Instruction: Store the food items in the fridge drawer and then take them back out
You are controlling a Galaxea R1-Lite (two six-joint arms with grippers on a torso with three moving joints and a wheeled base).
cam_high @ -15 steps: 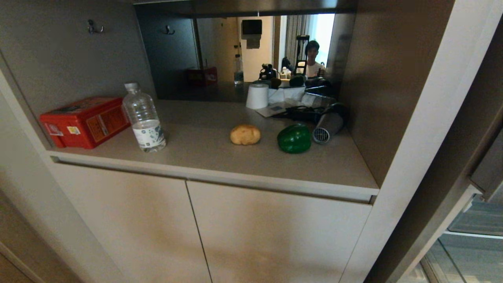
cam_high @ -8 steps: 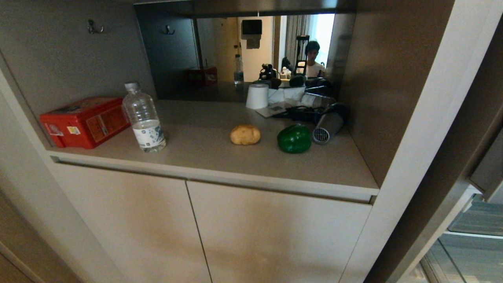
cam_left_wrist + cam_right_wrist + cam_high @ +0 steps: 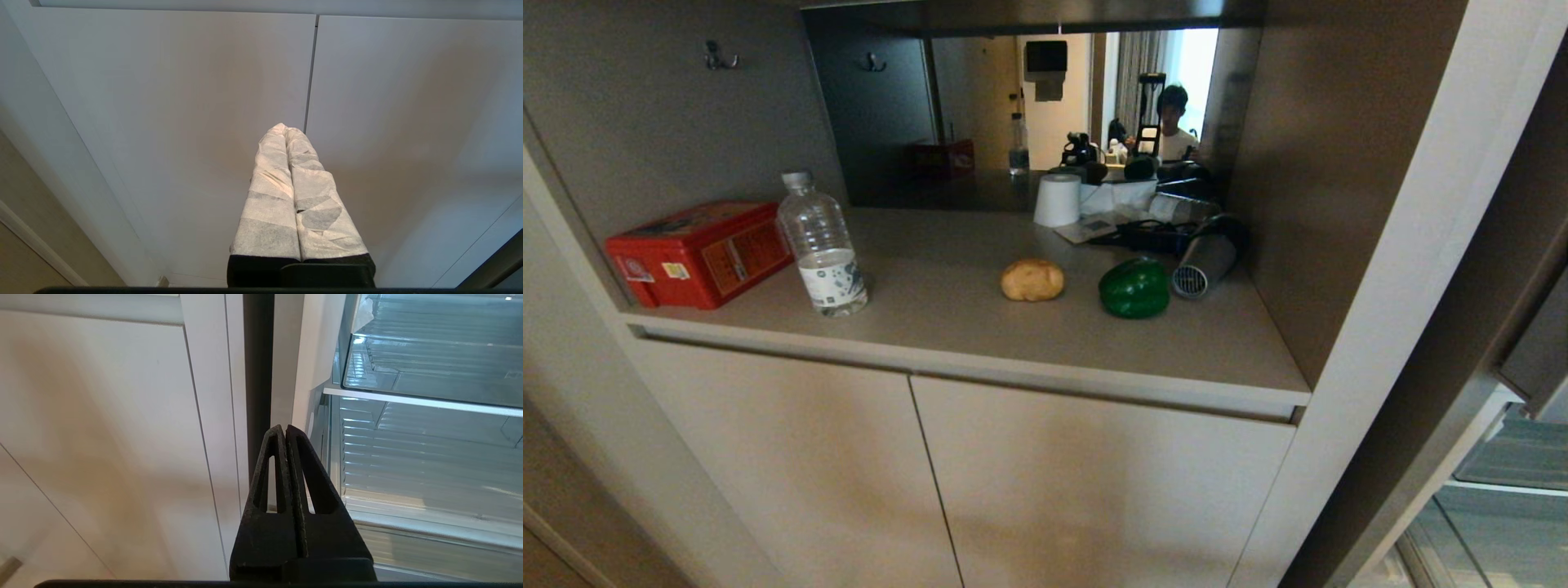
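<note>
Green bell pepper point(image 3: 1134, 287) and potato point(image 3: 1032, 279) sit side by side on the counter point(image 3: 980, 327), pepper just beside a hair dryer point(image 3: 1205, 261); nothing picked up yet. Left gripper point(image 3: 286, 128), fingers pressed together and empty, faces the cabinet doors point(image 3: 184, 102); right gripper point(image 3: 284, 428), also closed and empty, points near the fridge drawer point(image 3: 429, 355), which is clear and ribbed. Likely next: open the fingers wide, grasp the potato first since it has free room, and lift straight up to avoid nudging the water bottle point(image 3: 822, 245).

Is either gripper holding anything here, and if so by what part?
Nothing is held. The left gripper and right gripper are both shut and empty; the pepper and potato sit on the counter.
</note>
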